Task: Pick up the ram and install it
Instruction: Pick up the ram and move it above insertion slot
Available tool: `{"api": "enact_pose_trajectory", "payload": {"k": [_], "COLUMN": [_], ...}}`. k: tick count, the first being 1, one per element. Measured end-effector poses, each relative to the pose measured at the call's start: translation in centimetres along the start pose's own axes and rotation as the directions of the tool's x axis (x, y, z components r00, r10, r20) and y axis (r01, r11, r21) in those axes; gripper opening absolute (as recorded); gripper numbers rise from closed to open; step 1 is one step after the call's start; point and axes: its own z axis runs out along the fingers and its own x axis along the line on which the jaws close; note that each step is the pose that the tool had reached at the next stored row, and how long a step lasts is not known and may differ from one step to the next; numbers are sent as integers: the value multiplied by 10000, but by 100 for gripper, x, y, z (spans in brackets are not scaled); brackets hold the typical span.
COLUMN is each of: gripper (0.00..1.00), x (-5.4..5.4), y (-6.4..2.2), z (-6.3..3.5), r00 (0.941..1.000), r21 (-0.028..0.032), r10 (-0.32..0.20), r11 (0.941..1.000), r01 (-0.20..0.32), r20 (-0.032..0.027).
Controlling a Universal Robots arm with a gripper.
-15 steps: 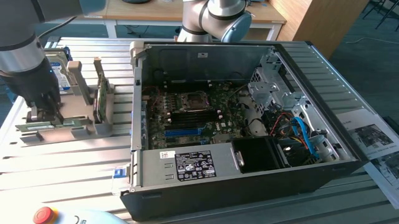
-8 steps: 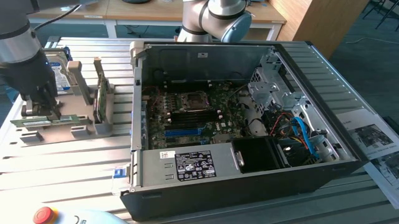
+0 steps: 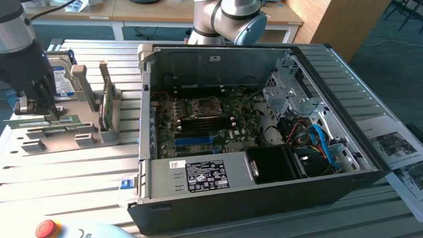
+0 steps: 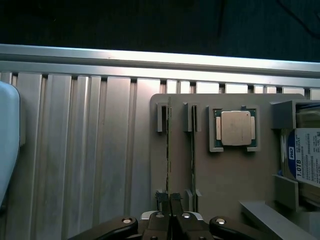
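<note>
Jaws nearly together, pinched on the thin upper edge of the ram (image 4: 168,150), near one end of it. Ram hangs edge-up, lifted out of its slot on the grey fixture plate (image 4: 225,180). Second green stick (image 4: 193,150) sits in the neighbouring slot, just beside and parallel. Wrist view gives that close-up, plus a CPU chip (image 4: 236,127) in a square pocket past the second stick, then the hard drive (image 4: 306,160) beyond it. Exterior view gives the wider layout: arm (image 3: 20,44) down over the plate, plate at 9 o'clock of the open PC case (image 3: 264,208), motherboard (image 3: 205,121) exposed inside, red button (image 3: 47,228) at 7 o'clock on the slatted desk (image 3: 66,168).
</note>
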Motion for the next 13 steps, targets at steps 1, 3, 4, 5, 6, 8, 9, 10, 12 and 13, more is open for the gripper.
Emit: {"api": "enact_pose_trajectory", "payload": {"k": [1, 3, 4, 5, 6, 8, 9, 10, 12, 13], "gripper": [12, 12, 12, 12, 12, 12, 12, 12, 12, 12], "x": [0, -1, -2, -2, -2, -4, -4, -5, -5, -6], "y": [2, 4, 5, 6, 7, 10, 11, 12, 15, 16], "z": [-31, -88, -118, -147, -178, -241, -272, -301, -361, -392], "r00": [10000, 10000, 10000, 10000, 10000, 10000, 10000, 10000, 10000, 10000], "r21": [0, 0, -1, 0, -1, -1, 0, 0, -1, 0], "r10": [0, 1, 0, 0, 0, 1, 1, 1, 1, 1], "r11": [10000, 10000, 10000, 10000, 10000, 10000, 10000, 10000, 10000, 10000], "r01": [0, -1, 0, 0, 0, -1, -1, -1, -1, -1], "r20": [-2, -6, -8, -10, -13, -18, -21, -23, -31, -35]}}
